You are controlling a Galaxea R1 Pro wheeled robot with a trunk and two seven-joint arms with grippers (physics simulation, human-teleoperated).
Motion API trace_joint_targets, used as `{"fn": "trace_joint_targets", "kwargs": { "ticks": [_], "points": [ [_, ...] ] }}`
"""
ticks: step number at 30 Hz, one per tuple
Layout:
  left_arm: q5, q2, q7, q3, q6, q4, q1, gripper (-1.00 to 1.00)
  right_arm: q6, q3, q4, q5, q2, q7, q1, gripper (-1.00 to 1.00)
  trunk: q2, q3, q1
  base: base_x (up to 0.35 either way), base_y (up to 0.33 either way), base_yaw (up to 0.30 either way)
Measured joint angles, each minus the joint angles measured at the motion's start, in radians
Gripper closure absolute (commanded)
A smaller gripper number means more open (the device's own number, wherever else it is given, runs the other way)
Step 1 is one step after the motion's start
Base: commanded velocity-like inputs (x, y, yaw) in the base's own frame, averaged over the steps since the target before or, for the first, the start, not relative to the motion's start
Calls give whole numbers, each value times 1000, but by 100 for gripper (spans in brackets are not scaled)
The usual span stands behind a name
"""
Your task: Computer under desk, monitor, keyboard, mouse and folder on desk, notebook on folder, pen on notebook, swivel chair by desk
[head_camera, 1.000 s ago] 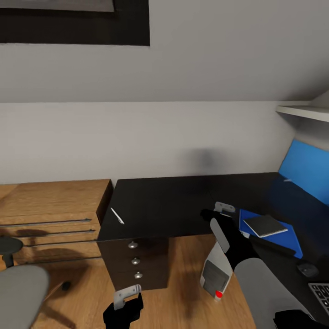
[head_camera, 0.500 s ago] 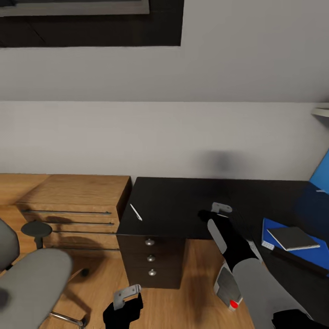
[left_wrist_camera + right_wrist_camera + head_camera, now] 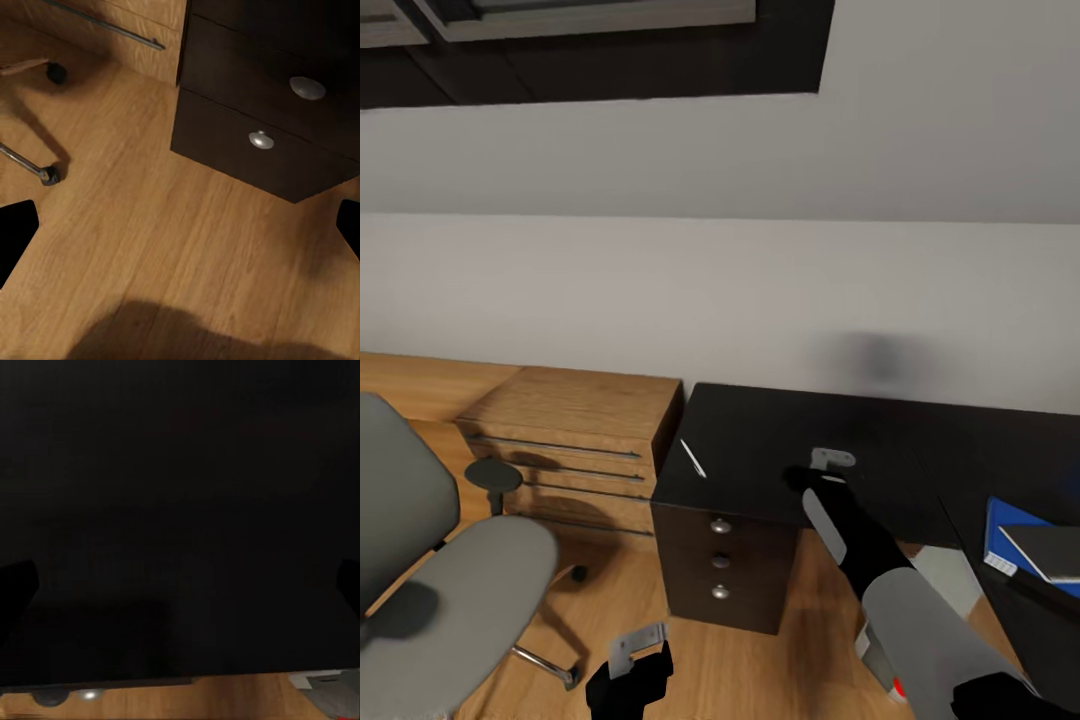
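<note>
Black desk (image 3: pixel 780 440) with white pen (image 3: pixel 693 458); both jaws wide, empty; no legible writing.

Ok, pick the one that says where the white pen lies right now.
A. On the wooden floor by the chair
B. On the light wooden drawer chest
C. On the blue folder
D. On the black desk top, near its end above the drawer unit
D: the pen lies bare on the desk top near its end, above the drawer unit, well apart from the folder and notebook.
</note>
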Motion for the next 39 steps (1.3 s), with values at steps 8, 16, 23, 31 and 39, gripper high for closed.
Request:
{"fn": "trace_joint_targets", "kwargs": {
  "ticks": [8,16,23,31,39],
  "points": [
    [0,0,0,0,0,0,0,-100,-3,16,2,0,1,11,0,-100,0,-9,0,0,0,212],
    [0,1,0,0,0,0,0,-100,-3,18,3,0,1,17,0,-100,0,-18,0,0,0,211],
    [0,0,0,0,0,0,0,-100,-3,19,3,0,1,17,0,-100,0,-26,0,0,0,210],
    [0,-1,-1,-3,1,4,0,-100,-3,23,4,0,1,17,0,-100,0,-35,0,0,0,210],
    [0,-1,-1,-4,2,5,0,-100,-3,76,5,0,1,17,0,-100,0,-44,0,0,0,209]
  ]
}}
